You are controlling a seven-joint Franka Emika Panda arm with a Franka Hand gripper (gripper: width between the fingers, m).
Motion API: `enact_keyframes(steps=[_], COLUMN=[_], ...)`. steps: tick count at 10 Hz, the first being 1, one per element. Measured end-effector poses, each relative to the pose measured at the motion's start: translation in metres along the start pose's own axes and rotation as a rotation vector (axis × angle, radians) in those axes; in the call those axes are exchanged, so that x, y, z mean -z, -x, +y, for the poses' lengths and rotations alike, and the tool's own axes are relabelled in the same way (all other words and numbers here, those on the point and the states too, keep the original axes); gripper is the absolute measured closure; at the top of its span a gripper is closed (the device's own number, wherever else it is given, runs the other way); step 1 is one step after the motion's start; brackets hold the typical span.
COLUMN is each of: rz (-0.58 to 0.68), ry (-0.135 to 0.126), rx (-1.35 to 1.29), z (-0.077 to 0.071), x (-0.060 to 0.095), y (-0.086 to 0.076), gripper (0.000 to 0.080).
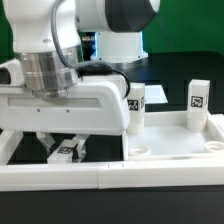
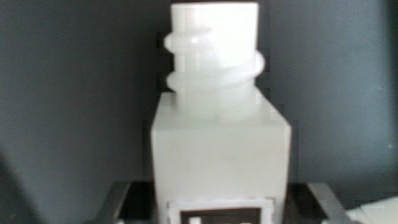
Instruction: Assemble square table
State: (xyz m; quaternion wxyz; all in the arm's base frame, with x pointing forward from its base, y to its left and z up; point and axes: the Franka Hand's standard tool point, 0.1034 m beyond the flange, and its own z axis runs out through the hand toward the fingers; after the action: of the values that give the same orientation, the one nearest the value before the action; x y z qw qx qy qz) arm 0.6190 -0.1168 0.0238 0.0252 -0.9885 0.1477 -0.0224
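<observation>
The white square tabletop (image 1: 172,150) lies at the exterior view's right, rim up, with round sockets at its near corners. Two white legs with tags stand upright at its far side, one (image 1: 138,108) at the left corner and one (image 1: 197,102) at the right. My gripper (image 1: 63,146) hangs low to the left of the tabletop, shut on a third white leg (image 1: 66,153). In the wrist view this leg (image 2: 221,130) fills the middle, its threaded end pointing away and its tag near the camera. My gripper (image 2: 222,206) has its dark fingers (image 2: 128,200) pressed on both sides of the leg.
A long low white wall (image 1: 100,180) runs along the front, just before the gripper and the tabletop. The arm's white body (image 1: 70,100) covers much of the left and middle. The black table surface (image 1: 20,140) shows behind.
</observation>
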Motion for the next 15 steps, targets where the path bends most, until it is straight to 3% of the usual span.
enact_keyframes(steps=[2,3,4,6,8,9,11,12,15], rz=[0.011,0.028,0.034,0.027,0.016,0.015,0.029,0.027,0.023], ry=[-0.004,-0.002,0.008,0.005,0.004,0.001,0.018,0.023,0.020], rx=[0.020,-0.007,-0.015,-0.012,-0.002,0.030,0.013,0.004,0.013], z=[0.016,0.025,0.030,0.028,0.028,0.030,0.048,0.051,0.048], x=[0.026,0.034,0.033,0.031,0.031,0.034,0.034,0.035,0.033], y=[0.024,0.050,0.069,0.064,0.069,0.083,0.137,0.151,0.144], gripper=[0.0517,0.0517,0.0517,0.0516,0.0515,0.0515,0.0515,0.0515,0.0515])
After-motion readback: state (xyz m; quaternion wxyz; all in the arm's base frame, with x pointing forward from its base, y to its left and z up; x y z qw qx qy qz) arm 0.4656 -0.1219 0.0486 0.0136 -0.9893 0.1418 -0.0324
